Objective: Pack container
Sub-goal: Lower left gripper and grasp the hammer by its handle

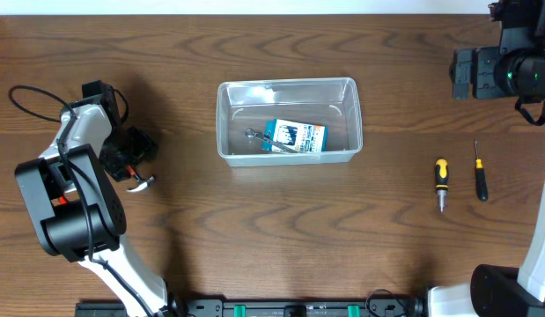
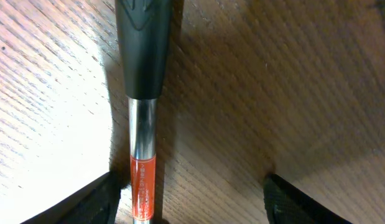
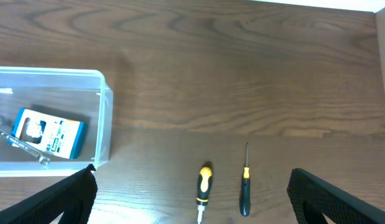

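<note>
Centrally on the wooden table [image 1: 254, 255], the clear container [image 1: 290, 83] is set, with a blue-and-white box [image 1: 297, 137] and a metal wrench [image 1: 257, 136] laid inside. The left gripper [image 2: 191, 196] is spread, with a black-handled tool [image 2: 142, 62] laid between its fingers. The right gripper [image 3: 192, 186] is spread wide and empty. 2 screwdrivers [image 1: 441, 180] are laid well right of the container.

A dark brown wood-grain worktop [image 1: 281, 238] fills the view, its grain running lengthwise in long wavy bands. Light from above shines pale on the wood in places. A white strip [image 1: 254, 5] lies beyond the far edge, and a black rail [image 1: 290, 308] runs along the near edge.
</note>
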You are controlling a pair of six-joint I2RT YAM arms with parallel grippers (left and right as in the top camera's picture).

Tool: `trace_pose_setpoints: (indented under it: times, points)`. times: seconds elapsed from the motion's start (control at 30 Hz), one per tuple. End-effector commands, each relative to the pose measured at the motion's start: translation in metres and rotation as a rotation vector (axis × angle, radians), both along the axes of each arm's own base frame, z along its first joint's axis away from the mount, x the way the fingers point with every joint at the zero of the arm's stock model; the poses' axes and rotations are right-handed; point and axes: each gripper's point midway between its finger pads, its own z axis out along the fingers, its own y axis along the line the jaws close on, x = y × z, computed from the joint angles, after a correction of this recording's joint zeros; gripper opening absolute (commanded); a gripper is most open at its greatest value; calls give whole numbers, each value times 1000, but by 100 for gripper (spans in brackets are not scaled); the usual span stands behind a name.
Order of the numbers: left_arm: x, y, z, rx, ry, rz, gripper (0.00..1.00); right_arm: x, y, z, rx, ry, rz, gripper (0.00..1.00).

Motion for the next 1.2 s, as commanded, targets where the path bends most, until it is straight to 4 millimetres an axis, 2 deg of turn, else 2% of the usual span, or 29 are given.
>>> trace_pose_setpoints:
  times: [0.0, 0.17, 0.23, 0.53, 0.67, 0.73, 0.87, 1.07, 1.17]
  points:
    - [-31, -9, -28, -31, 124, -9, 69, 0, 0, -2, -2, 7, 11, 99]
    - [-32, -9, -28, -32, 127, -8, 63, 0, 0, -2, -2, 6, 11, 99]
    - [-32, -9, -28, -32, 127, -8, 57, 0, 0, -2, -2, 6, 11, 99]
    - [-32, -9, -28, -33, 128, -8, 45, 0, 0, -2, -2, 6, 11, 99]
    - [-32, -9, -28, -32, 128, -8, 36, 0, 0, -2, -2, 6, 11, 99]
    - [-32, -9, -28, -32, 127, -8, 28, 0, 0, -2, -2, 6, 11, 99]
    - [-32, -9, -28, -32, 127, -8, 26, 0, 0, -2, -2, 6, 11, 99]
    - [-32, -9, -28, -32, 127, -8, 15, 0, 0, -2, -2, 6, 11, 99]
    - [-32, -9, -28, -32, 127, -8, 14, 0, 0, -2, -2, 6, 11, 99]
